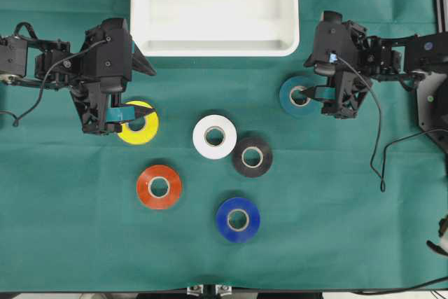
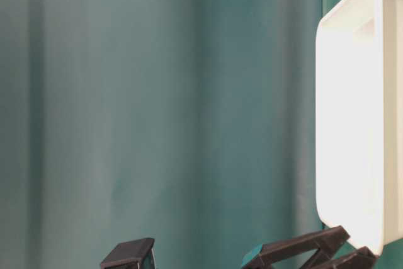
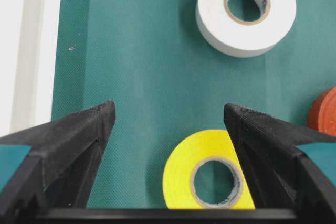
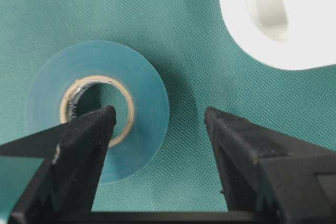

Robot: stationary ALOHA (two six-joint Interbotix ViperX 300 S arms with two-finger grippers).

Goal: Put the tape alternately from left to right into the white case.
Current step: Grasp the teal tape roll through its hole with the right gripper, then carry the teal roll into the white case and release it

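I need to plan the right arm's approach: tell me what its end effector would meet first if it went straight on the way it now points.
The right end effector stands open over the teal roll, one finger above its core. Going on, it would likely meet that roll's ring first; height above it is unclear.

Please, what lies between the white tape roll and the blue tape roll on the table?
The black roll lies roughly between the white roll and the blue roll, beside the white one; the overhead view shows it.
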